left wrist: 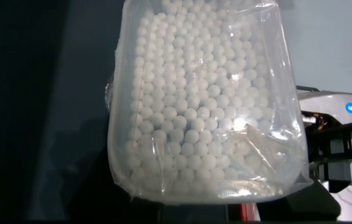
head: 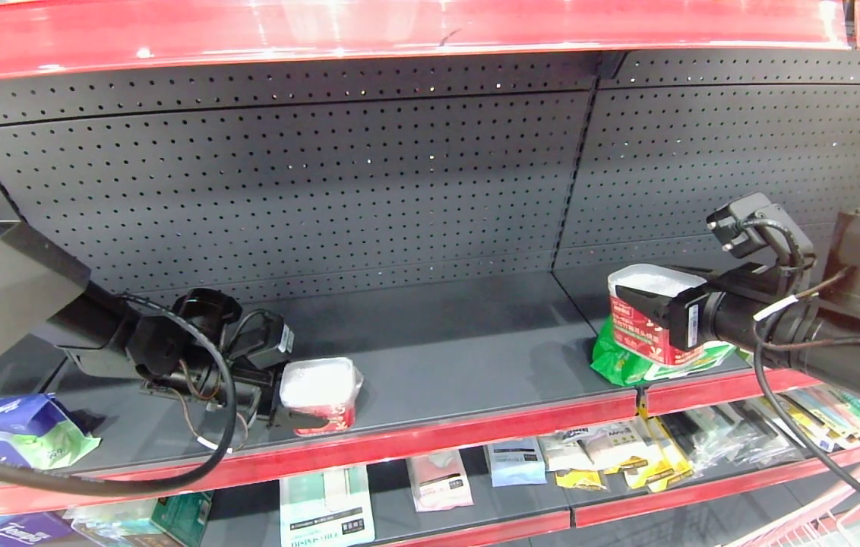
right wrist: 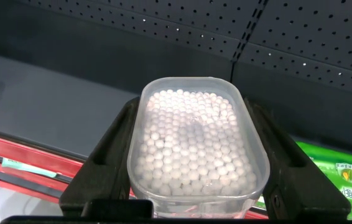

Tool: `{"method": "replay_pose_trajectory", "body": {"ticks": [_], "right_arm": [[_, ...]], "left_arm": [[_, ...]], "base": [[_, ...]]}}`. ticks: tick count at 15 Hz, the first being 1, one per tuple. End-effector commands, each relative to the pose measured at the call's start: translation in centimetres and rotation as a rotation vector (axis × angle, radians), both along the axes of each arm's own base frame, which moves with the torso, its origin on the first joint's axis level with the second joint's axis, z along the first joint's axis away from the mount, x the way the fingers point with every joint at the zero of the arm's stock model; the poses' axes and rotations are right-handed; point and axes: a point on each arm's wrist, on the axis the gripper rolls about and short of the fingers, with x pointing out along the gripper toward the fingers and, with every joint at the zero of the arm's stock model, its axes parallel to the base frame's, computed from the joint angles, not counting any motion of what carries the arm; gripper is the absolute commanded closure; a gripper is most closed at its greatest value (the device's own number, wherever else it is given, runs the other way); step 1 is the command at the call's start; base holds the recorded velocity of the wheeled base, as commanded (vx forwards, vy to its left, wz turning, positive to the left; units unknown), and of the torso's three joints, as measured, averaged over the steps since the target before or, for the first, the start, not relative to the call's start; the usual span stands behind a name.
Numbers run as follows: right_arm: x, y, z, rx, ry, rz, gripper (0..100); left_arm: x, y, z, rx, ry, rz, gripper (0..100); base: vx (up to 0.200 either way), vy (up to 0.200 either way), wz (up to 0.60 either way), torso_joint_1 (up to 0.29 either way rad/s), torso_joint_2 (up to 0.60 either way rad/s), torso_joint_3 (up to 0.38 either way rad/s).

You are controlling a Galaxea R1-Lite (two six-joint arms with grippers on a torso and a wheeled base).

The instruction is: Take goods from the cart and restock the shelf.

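While both arms are at the shelf, neither has let go of its load. In the lower left of the head view the left gripper is closed around the left tub of white beads. The tub is low over the shelf deck near the red front lip, either touching it or just above; I cannot tell which. The left wrist view has the same left tub close up, beads packed under clear film. At centre right of the head view the right gripper clamps the right tub, a dark finger on each long side, as the right wrist view confirms: right gripper, right tub. This tub shows no visible gap above a green packet lying at the shelf front. A blue and green packet lies at the far lower left. Most of the deck between the two is bare, so restocking looks early. A wire cart corner shows at lower right, its contents hidden. Judged remaining: set down and release both tubs, then further trips to the cart.
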Motion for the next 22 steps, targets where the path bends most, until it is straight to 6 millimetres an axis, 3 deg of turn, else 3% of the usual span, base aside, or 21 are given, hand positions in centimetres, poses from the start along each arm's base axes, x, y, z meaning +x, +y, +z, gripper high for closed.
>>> {"method": "replay_pose_trajectory", "body": {"ticks": [1, 21, 22], "right_arm": [[0.02, 0.02, -0.01, 0.000, 0.000, 0.001, 100], [0.22, 0.08, -0.05, 0.002, 0.003, 0.002, 100], [0.22, 0.08, -0.05, 0.002, 0.003, 0.002, 100]], "left_arm": [[0.05, 0.02, -0.05, -0.001, 0.004, 0.003, 100], [-0.26, 0.20, -0.37, -0.003, 0.028, 0.011, 100], [-0.33, 0.20, -0.42, -0.003, 0.031, 0.011, 0]], "base": [[0.000, 0.000, 0.00, 0.000, 0.00, 0.000], [0.000, 0.000, 0.00, 0.000, 0.00, 0.000], [0.000, 0.000, 0.00, 0.000, 0.00, 0.000]]}}
